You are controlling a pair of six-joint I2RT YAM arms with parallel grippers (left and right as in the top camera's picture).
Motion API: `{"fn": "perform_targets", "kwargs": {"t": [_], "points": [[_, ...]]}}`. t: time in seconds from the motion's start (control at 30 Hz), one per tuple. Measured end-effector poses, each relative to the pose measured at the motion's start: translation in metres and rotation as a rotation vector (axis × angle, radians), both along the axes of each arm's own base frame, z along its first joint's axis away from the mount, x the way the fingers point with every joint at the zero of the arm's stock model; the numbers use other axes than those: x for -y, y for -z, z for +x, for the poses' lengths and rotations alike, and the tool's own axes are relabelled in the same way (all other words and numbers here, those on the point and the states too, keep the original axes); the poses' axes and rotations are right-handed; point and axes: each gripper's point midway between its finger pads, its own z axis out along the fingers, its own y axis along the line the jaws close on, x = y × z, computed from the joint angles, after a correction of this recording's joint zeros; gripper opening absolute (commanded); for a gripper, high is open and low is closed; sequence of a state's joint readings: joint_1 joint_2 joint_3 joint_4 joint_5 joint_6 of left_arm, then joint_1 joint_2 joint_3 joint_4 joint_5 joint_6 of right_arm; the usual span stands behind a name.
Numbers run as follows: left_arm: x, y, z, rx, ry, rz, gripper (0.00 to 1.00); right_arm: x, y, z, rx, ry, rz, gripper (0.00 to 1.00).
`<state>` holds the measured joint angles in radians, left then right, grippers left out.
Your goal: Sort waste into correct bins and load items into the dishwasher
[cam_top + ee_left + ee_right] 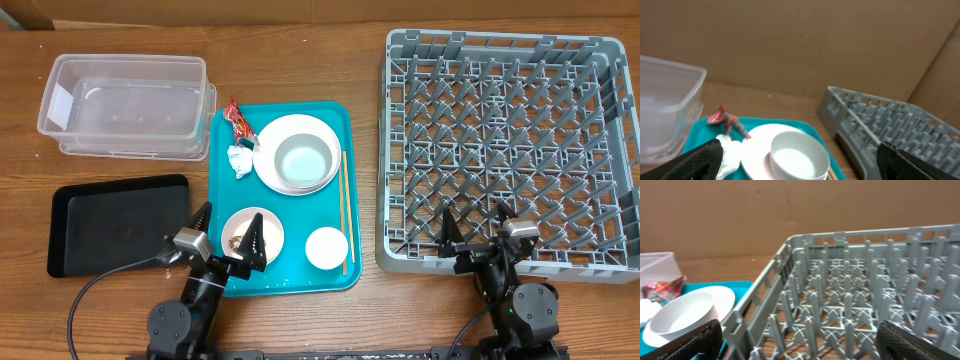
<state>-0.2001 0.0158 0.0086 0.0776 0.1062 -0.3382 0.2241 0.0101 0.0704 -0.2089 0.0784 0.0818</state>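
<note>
**Asker:** Where are your fingers right now?

**Me:** Both pairs hang over the near side of the desk (300,60). My left fingers (253,242) are spread as wide as they go and grip nothing. One tip is over the small bowl (262,222), and the other is near the right edge of the black tray (110,225). My right fingers (447,230) are just as wide apart and also empty, over the near rim of the dish rack (500,40).

**Asker:** And the rubbish?

**Me:** All of it is on the teal tray (300,272). The red wrapper (240,122) lies at the tray's far left corner. The tissue wad (241,160) sits just in front of it, right against the plate (268,150). Rice and brown scraps (238,243) are in the small bowl.

**Asker:** The dishes?

**Me:** The white bowl (305,160) stands upright on the plate, in the far half of the teal tray. The cup (326,247) stands near the tray's near right corner, a little apart from the small bowl. The chopsticks (343,210) lie side by side along the tray's right edge and run past the cup.

**Asker:** And the bins and the rack?

**Me:** The clear tub (125,110) is at the far left of the desk, just beside the teal tray. The black tray lies in front of the tub, to the left of the teal tray. The dish rack stands on the desk to the right of the teal tray, apart from it.
</note>
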Motion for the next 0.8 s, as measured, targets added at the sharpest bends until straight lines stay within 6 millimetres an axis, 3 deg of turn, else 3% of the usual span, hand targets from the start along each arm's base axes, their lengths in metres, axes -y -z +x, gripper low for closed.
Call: {"fn": "perform_targets", "kwargs": {"t": [0.27, 0.37, 0.53, 0.8], "points": [[0.007, -0.005, -0.004, 0.001, 0.042, 0.003, 1.0, -0.012, -0.006, -0.002, 0.02, -0.068, 0.02, 1.0], [0.006, -0.011, -0.008, -0.04, 0.044, 0.016, 1.0, -0.012, -0.017, -0.004, 0.035, -0.073, 0.044, 1.0], [0.004, -0.049, -0.016, -0.071, 0.042, 0.08, 1.0, -0.011, -0.064, -0.016, 0.079, -0.077, 0.108, 1.0], [0.014, -0.09, 0.004, -0.357, 0.092, 0.165, 1.0, -0.011, -0.1, -0.027, -0.133, -0.079, 0.111, 1.0]]}}
